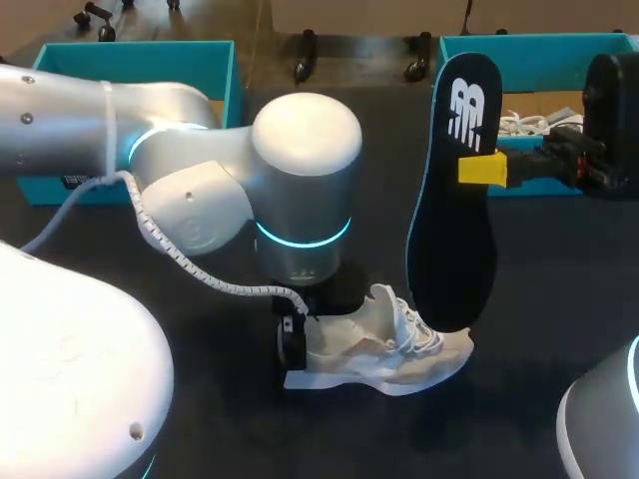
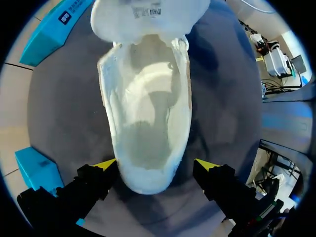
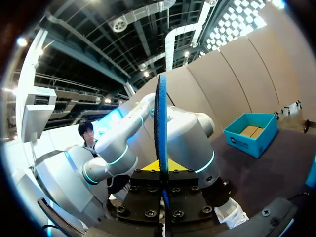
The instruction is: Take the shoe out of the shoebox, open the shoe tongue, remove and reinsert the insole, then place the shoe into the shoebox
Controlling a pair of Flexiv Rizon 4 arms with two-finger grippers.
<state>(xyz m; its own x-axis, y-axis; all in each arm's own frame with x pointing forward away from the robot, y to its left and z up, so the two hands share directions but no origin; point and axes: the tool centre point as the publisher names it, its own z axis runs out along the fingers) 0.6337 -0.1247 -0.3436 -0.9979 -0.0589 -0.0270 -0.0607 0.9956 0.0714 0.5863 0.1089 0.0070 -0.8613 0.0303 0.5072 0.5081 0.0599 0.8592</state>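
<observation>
A white sneaker [image 1: 384, 349] lies on the dark table with its toe to the right. In the left wrist view I look down into the shoe's opening [image 2: 148, 113], tongue pulled forward and the inside bare. My left gripper [image 2: 155, 168] is open, and its yellow fingertips [image 2: 106, 165] straddle the heel. My right gripper [image 1: 482, 170] is shut on the black insole [image 1: 454, 210], holding it upright above the shoe's toe. In the right wrist view the insole [image 3: 161, 118] shows edge-on between the shut fingers, with the shoe [image 3: 229, 215] below.
One teal shoebox [image 1: 544, 55] with paper in it stands at the back right, behind my right gripper. A second teal box [image 1: 140, 60] stands at the back left. My left gripper hides part of the shoe's heel in the head view.
</observation>
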